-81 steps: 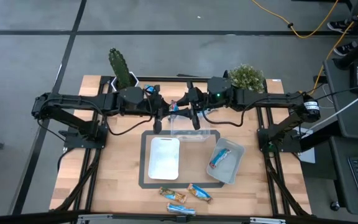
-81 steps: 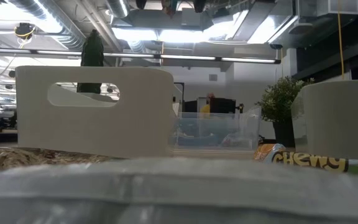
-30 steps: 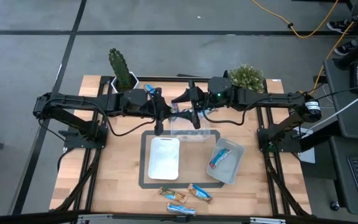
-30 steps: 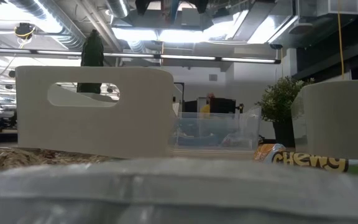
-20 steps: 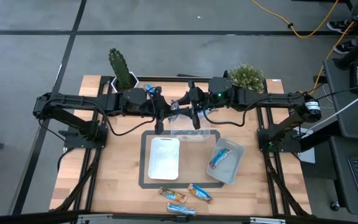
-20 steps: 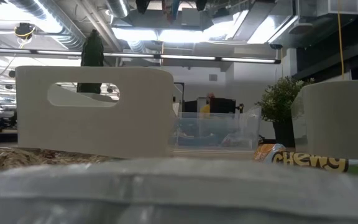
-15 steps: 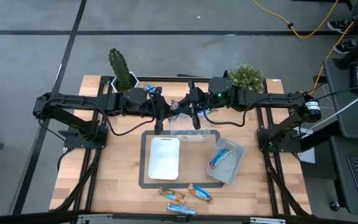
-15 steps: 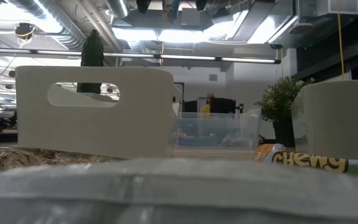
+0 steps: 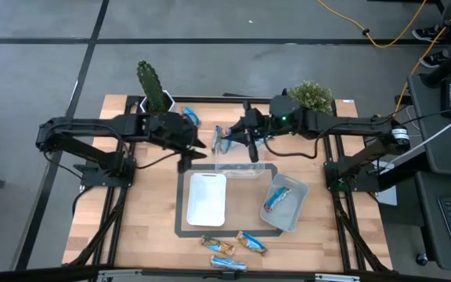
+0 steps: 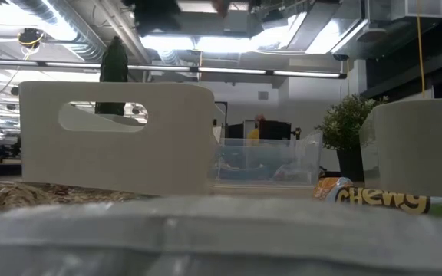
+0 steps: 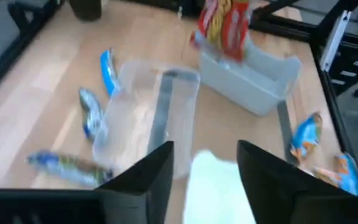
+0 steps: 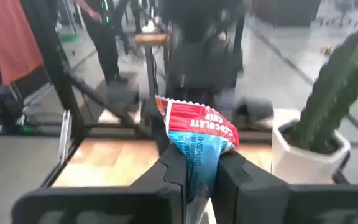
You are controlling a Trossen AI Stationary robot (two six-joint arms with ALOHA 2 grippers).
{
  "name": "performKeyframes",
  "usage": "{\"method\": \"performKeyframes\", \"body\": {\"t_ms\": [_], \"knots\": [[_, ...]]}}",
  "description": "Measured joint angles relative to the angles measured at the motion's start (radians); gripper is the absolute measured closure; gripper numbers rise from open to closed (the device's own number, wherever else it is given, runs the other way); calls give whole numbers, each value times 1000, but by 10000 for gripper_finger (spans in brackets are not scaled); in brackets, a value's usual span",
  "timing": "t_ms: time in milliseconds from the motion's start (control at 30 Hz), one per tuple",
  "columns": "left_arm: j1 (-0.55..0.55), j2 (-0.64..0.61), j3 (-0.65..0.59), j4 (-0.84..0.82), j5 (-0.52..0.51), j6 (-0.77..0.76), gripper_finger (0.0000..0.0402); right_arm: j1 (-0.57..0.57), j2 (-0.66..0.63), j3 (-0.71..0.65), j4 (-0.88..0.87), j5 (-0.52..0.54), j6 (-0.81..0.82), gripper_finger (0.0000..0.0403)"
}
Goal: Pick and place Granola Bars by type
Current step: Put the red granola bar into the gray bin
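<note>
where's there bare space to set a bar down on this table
The white tray lies bare. Bare wood runs between it and the left arm's base. Crowded: the front edge beside the loose bars, and the clear bin under the right gripper, shut on a blue-red bar.

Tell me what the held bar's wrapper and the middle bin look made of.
Bar in the right gripper: likely glossy plastic film, crinkled, with a crimped end. Bin: probably clear hard plastic; the tabletop shows through it.
</note>
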Motion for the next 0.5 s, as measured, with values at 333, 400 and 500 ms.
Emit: {"method": "performKeyframes", "body": {"t_ms": [333,400,500], "knots": [[-8,-149,0,-144,61,-105,216,115,-268,1,-489,29,201,354],[-12,-158,0,-127,40,-103,218,156,-327,1,-581,71,251,360],[-11,-157,0,-131,2,-103,219,215,-395,1,-691,154,353,364]]}}
